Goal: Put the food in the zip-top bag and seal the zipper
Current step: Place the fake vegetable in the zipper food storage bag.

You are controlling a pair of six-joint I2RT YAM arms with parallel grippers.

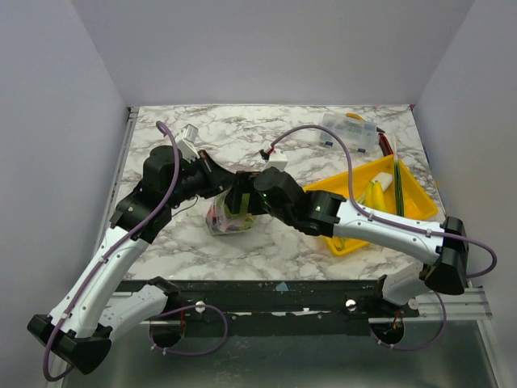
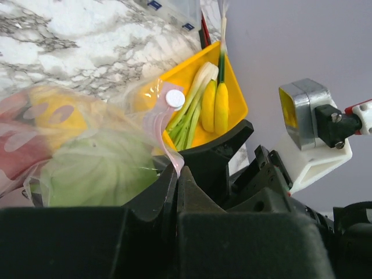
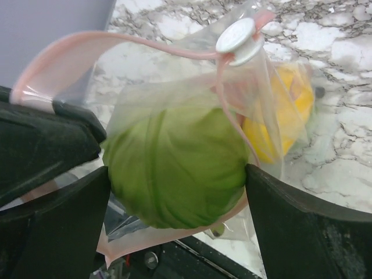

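Note:
The zip-top bag [image 1: 224, 220] stands crumpled at the table's middle left, with yellow and red food [image 2: 46, 116] inside. My left gripper [image 1: 216, 176] is shut on the bag's pink zipper strip [image 2: 171, 154] and holds the mouth up; its jaws [image 2: 176, 174] pinch the strip's edge. My right gripper [image 1: 237, 202] is open around the round green food [image 3: 174, 168], its fingers [image 3: 279, 215] touching both sides. The green food sits in the bag's mouth, with the pink strip [image 3: 104, 43] looped around it. A white slider [image 3: 238, 35] sits on the zipper. A yellow piece [image 3: 279, 116] lies deeper in the bag.
A yellow tray [image 1: 420, 202] at the right holds bananas [image 1: 373, 194] and green stalks [image 2: 189, 116]. A rigid clear compartment box [image 1: 351, 129] lies at the back right. The right arm reaches across from the tray side toward the bag.

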